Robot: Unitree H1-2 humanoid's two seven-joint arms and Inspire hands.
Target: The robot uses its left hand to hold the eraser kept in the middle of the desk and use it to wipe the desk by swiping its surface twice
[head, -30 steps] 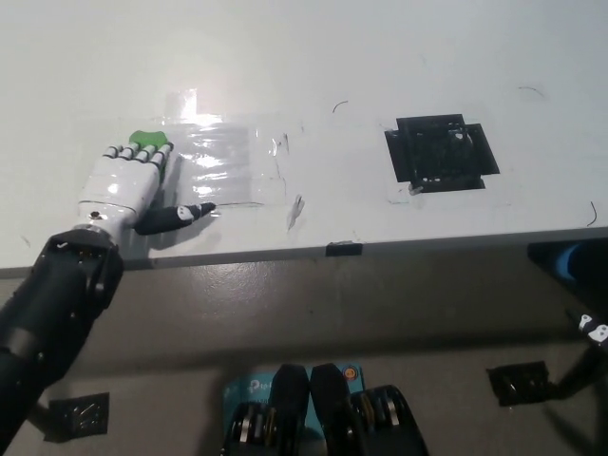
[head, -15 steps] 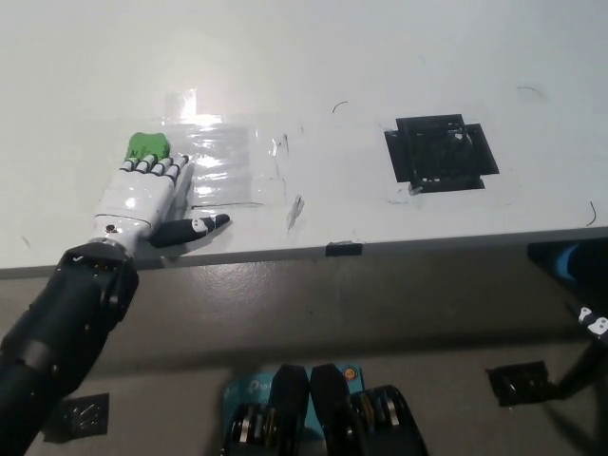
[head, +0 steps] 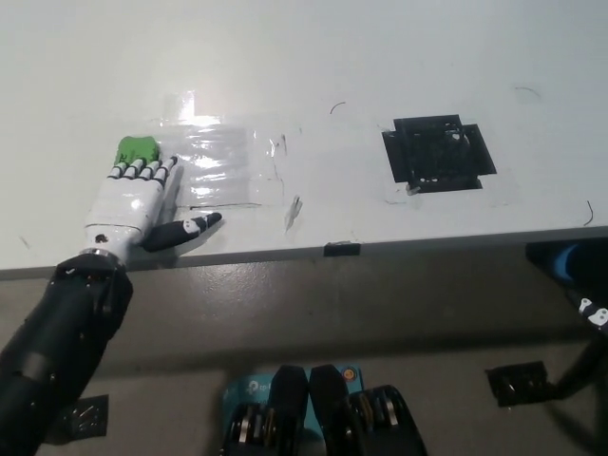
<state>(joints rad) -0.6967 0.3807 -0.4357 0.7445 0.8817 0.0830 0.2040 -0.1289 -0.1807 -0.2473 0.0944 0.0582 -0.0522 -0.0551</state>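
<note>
Green is the colour of the eraser (head: 136,149), a small bright block lying flat on the white desk (head: 313,66). Only its far part shows, because the tips of the white left hand (head: 131,196) lie on its near edge and cover the rest. It sits toward the left side of the desk, not far from the front edge, just beside a shiny patch of clear tape (head: 231,168) that is stuck to the top.

That hand lies palm down on the desk with its fingers (head: 142,171) stretched straight and close together, pressing on the eraser from above. They are not curled around it. The thumb sticks out to the side and points toward the tape. A thick black forearm (head: 57,328) runs back from the hand to the bottom left corner.

Further right on the desk there is a black square of tape (head: 438,152), well apart from the eraser. A few thin dark pen marks (head: 337,106) are scattered over the white top. A small piece of black tape (head: 342,249) sits on the front edge of the desk.

At the far right edge, low down, a bit of the black right hand (head: 594,313) with white tips peeks in. I cannot tell if it is open or closed.
</note>
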